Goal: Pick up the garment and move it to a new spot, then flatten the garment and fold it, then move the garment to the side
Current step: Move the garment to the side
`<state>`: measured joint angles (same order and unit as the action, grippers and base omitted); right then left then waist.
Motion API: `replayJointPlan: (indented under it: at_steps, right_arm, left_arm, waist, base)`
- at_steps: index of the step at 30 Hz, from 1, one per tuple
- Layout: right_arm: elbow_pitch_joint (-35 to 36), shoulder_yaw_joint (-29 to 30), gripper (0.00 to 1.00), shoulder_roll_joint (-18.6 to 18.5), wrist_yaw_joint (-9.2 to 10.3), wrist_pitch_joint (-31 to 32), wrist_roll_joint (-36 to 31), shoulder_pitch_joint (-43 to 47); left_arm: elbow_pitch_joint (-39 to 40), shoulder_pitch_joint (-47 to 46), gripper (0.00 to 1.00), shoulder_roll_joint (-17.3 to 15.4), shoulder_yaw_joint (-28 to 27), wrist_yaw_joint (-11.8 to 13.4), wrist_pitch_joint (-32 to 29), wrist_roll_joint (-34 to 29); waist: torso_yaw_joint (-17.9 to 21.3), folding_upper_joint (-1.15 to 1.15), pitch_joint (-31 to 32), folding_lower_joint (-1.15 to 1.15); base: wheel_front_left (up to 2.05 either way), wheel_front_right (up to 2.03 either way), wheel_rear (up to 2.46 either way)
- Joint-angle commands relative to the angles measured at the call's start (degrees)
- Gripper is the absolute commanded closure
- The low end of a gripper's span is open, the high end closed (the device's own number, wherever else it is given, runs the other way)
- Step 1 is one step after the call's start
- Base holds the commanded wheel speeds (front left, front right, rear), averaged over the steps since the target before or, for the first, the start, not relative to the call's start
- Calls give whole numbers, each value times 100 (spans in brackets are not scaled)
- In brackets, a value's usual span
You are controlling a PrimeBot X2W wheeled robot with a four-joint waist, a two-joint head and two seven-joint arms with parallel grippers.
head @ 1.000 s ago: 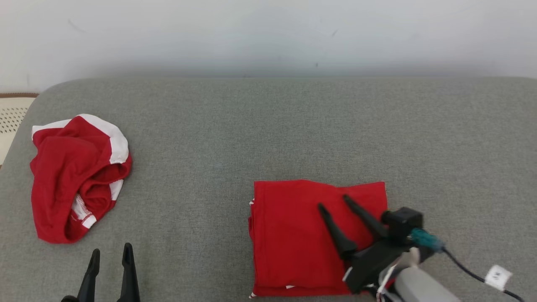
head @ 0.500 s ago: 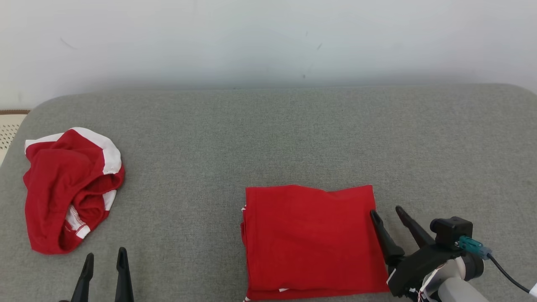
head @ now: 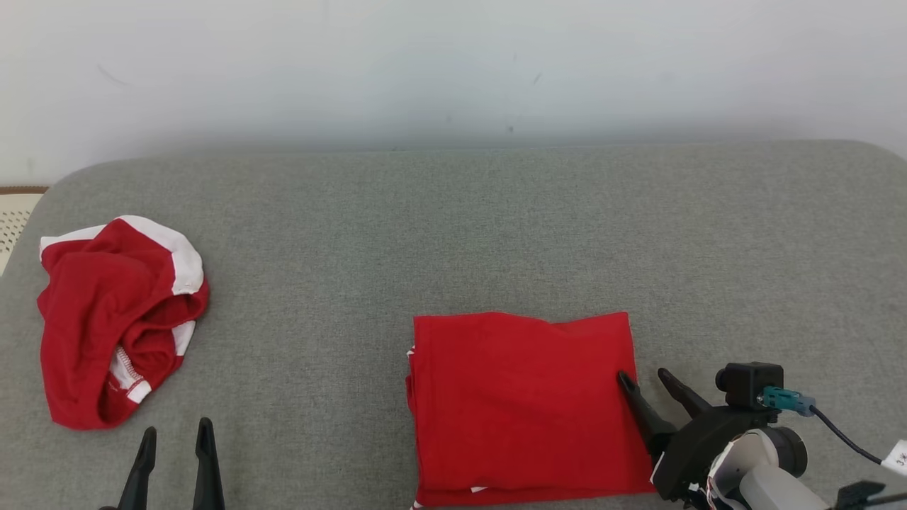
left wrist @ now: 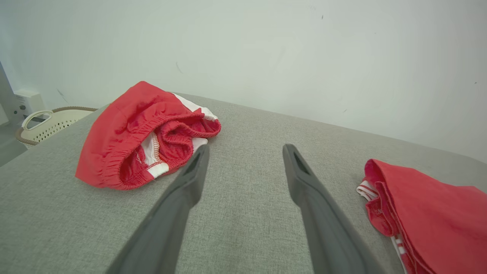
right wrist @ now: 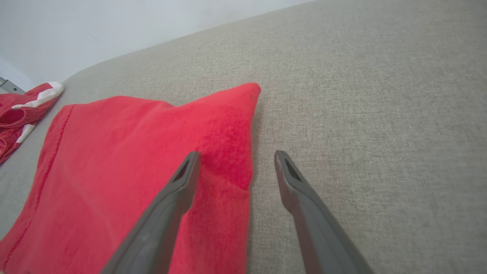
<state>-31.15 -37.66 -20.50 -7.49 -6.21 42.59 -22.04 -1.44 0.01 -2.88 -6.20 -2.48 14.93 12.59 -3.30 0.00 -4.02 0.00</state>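
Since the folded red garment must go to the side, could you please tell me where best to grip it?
Probably its right edge, from the right and low: on the folded red garment that edge looks a closed fold, while the left edge shows loose layers. The open right end effector straddles it, one finger over cloth.

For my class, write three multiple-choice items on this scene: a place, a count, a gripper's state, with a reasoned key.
1. Where on the grey fabric surface do the crumpled red-and-white shorts lie? A) far left B) centre C) far right
2. How many garments lie on it? A) one B) two C) three
3. How does the right gripper stand at the right edge of the folded red garment? A) shut on cloth B) open, astride the edge C) shut, empty
Key: 1 A, they sit by its left end; 2 B, shorts plus folded garment; 3 B, one finger over cloth, one over bare surface, gap between.
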Motion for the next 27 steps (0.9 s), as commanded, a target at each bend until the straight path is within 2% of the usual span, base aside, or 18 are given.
replayJointPlan:
  at_steps: [1,10,11,12,13,14,27]
  right_arm:
    - [-47,-49,0,-4,0,24,102,-61]
    - [-448,-413,0,-2,-1,248,456,-162]
    - [-507,-507,6,55,-1,267,556,-174]
    - [-543,-571,26,69,-1,280,562,-181]
    - [-568,-618,68,86,-1,251,582,-204]
    - [-573,-680,100,108,-1,239,614,-228]
    - [-720,-1010,100,-102,-1,-360,784,-744]
  left_arm:
    - [0,39,0,-3,9,-6,22,12]
    - [-23,-14,0,-3,-26,4,22,76]
    - [-21,-21,0,-3,-33,12,22,85]
    - [-23,-24,0,-3,-35,15,22,90]
    - [-26,-29,0,-3,-36,16,22,85]
    - [-24,-35,0,-3,-34,16,22,87]
    - [-3,-62,0,-3,-64,16,22,105]
  waist:
    - [-29,0,-21,0]
    - [-118,0,-88,0]
    - [-114,0,-104,0]
    - [-111,0,-111,0]
    - [-107,0,-118,0]
    - [-103,0,-123,0]
    - [-40,0,-158,0]
  base:
    - [0,0,0]
    - [0,0,0]
    - [0,0,0]
    - [0,0,0]
    - [0,0,0]
    - [0,0,0]
    - [0,0,0]
